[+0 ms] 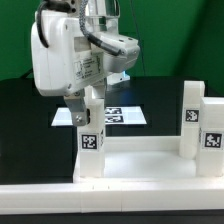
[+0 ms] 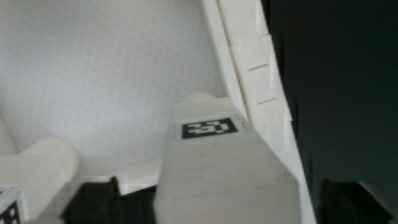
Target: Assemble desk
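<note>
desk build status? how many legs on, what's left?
Done: four legs stand upright on the tabletop, two on the exterior view's left, two on its right.
In hand: nothing clearly; the gripper sits right over a left leg, jaws apparently opening.
Left: no other legs are in view; seating cannot be judged.

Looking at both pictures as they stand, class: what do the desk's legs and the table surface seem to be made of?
Desk leg: probably moulded plastic, matte white; sign: blocky, uniform faces with no grain, and a black-and-white tag on it. The other legs look the same.

Table surface: black and non-reflective, perhaps cloth or a mat; the pictures cannot settle which.
</note>
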`<state>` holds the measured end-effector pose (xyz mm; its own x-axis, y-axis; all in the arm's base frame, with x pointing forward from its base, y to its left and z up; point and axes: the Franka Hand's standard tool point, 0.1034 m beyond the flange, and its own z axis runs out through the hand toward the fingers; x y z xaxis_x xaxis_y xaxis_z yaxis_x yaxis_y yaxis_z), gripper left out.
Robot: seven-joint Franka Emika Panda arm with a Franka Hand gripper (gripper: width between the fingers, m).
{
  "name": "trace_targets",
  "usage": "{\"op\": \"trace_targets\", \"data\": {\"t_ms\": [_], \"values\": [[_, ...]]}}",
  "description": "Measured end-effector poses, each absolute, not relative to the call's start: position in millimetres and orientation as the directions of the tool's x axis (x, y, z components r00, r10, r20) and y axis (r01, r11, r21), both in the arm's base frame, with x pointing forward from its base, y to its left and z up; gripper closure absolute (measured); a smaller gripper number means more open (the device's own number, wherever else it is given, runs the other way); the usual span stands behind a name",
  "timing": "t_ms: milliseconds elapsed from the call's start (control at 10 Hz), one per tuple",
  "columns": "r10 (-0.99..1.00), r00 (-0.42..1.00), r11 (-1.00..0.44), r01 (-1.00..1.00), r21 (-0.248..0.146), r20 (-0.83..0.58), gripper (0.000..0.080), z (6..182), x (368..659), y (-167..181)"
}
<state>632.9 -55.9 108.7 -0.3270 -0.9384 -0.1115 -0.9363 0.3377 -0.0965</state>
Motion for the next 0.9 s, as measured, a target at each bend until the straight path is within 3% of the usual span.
{"op": "trace_targets", "data": {"t_ms": [100, 200, 500, 600, 900], "values": [[-0.940, -0.322, 0.333, -0.938, -0.097, -0.112, 0.0183, 109.4, 633.5, -53.9], [-0.954, -0.273, 0.284, -0.955, -0.083, -0.123, 0.0183, 118.5, 634.2, -43.6], [-0.955, -0.233, 0.263, -0.951, -0.162, -0.181, 0.0151, 181.3, 651.6, -40.7], [-0.954, -0.230, 0.263, -0.949, -0.172, -0.190, 0.0150, 188.4, 656.8, -42.9], [-0.955, -0.229, 0.260, -0.951, -0.164, -0.187, 0.0150, 181.3, 655.1, -40.5]]}}
